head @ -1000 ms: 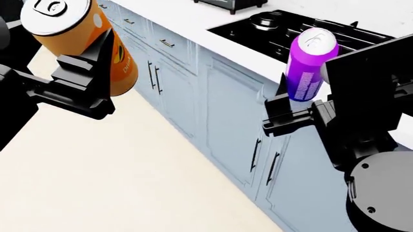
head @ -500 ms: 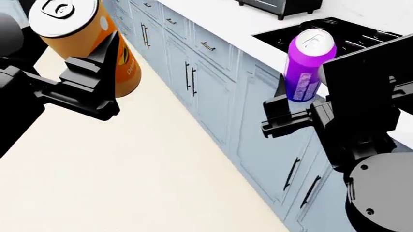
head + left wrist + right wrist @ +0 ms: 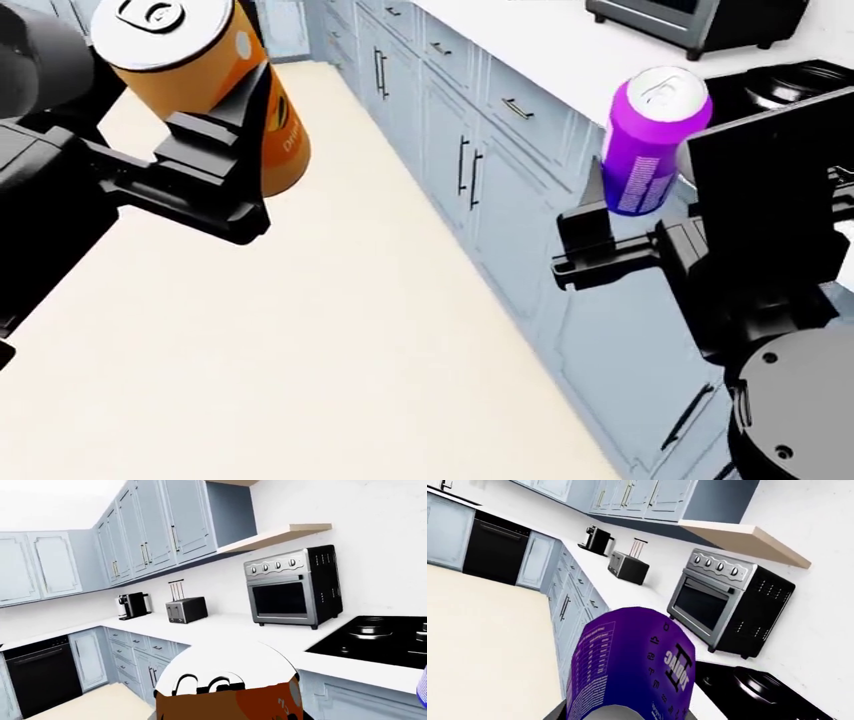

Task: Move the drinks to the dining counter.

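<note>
Left end effector point(image 3: 227, 165) grasping orange can point(image 3: 214, 85), tilted, held over cream floor point(image 3: 267, 330). Right end effector point(image 3: 601, 235) grasping purple can point(image 3: 650, 140), upright, just in front of grey-blue cabinets point(image 3: 534, 200). Beyond: white worktop point(image 3: 227, 627), toaster oven point(image 3: 293, 586), black gas hob point(image 3: 373, 640), toaster point(image 3: 185, 609).

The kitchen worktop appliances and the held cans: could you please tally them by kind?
Drink cans: 2, orange can and purple can
Toaster oven: 1
Toaster: 1
Coffee machine: 1
Gas hob: 1
Total: 6
</note>
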Robot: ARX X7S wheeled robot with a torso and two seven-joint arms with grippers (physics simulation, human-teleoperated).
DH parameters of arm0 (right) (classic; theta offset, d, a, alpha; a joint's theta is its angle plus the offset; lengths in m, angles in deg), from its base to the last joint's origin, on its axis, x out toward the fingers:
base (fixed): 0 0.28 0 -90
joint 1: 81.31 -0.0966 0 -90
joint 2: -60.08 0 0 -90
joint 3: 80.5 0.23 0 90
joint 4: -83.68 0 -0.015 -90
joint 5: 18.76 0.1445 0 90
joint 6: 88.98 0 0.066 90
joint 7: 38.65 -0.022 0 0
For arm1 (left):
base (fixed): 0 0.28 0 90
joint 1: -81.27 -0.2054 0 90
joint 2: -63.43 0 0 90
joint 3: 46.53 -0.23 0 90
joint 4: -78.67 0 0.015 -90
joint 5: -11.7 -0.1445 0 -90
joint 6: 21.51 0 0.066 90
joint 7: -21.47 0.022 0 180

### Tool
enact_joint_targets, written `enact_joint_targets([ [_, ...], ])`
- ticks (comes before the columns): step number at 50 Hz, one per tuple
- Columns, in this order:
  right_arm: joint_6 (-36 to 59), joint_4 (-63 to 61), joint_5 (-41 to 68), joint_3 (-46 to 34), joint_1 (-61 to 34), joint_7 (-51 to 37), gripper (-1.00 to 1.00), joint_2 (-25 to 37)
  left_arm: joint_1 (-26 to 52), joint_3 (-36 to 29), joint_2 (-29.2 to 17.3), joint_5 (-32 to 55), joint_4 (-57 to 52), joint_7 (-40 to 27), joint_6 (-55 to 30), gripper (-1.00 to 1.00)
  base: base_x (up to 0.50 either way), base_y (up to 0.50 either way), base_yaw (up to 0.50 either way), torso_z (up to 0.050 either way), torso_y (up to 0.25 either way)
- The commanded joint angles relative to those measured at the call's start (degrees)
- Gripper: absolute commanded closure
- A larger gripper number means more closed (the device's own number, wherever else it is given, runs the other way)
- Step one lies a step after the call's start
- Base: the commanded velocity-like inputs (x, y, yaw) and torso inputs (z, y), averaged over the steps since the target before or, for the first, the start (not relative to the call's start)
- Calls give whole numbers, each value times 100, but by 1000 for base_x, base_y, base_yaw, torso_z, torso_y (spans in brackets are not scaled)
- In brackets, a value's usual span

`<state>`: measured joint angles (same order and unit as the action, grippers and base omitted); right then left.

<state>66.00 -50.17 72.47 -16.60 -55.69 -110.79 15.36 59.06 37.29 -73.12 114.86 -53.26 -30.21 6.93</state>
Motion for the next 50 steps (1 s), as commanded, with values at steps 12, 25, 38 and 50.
enact_joint_targets([
  [12, 86, 22, -73, -71, -106, 0, 100, -19, 202, -147, 22, 30, 76, -59, 10, 100, 66, 188, 500, 1, 1],
  [25, 33, -6, -139, -87, -15, 32, 100, 22, 42, -93, -31, -59, 33, 14, 62, 100, 51, 192, 500, 0, 1],
  [38, -15, -35, -187, -111, 46, 36, 100, 38, 7, -124, -26, -103, 2, 24, 93, 100, 35, 195, 500, 0, 2],
  [50, 12, 48, -178, -157, -34, -6, 100, 33, 125, -179, -49, -46, 31, -23, 106, 100, 19, 197, 500, 1, 1],
])
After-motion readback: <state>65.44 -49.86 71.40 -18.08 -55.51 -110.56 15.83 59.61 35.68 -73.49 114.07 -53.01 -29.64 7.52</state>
